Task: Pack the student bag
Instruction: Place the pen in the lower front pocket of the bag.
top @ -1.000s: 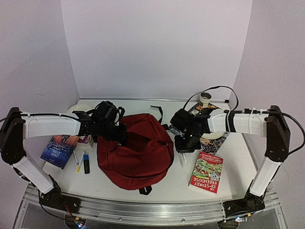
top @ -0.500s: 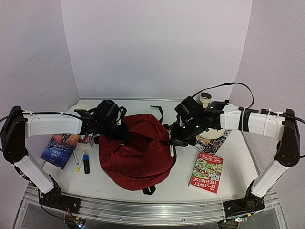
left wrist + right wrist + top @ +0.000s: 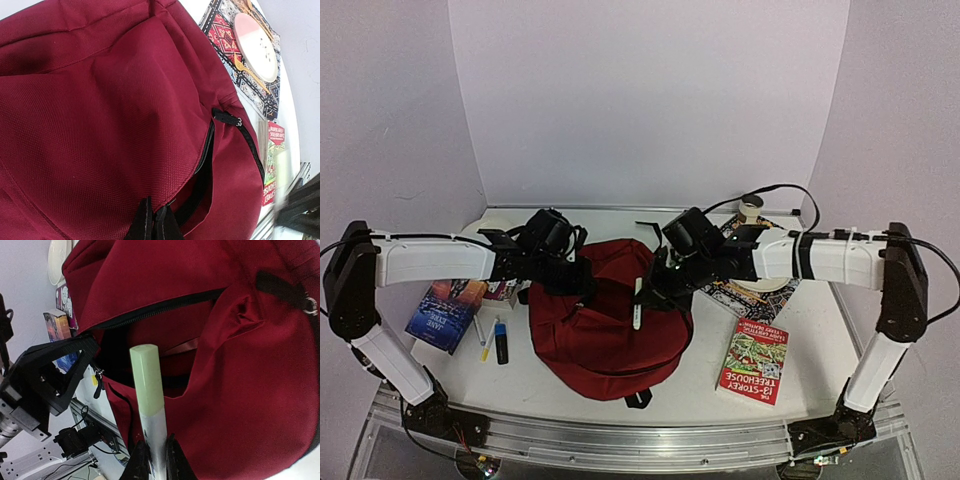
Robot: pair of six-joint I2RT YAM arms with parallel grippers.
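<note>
Swung left with right gripper [image 3: 650,288]: from beside student bag [image 3: 610,340] to above its open zip. Carried along, clamped: green-capped marker [image 3: 638,303], now over bag. Edged slightly right with left gripper [image 3: 582,282], bag fabric pinched.

Left arm [image 3: 430,262] and right arm [image 3: 820,258] reach inward — both pairs of jaws clamped shut.

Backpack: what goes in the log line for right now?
left pincer: pinching backpack flap | right pincer: holding green-capped marker at open pocket | marker: not yet inside
</note>
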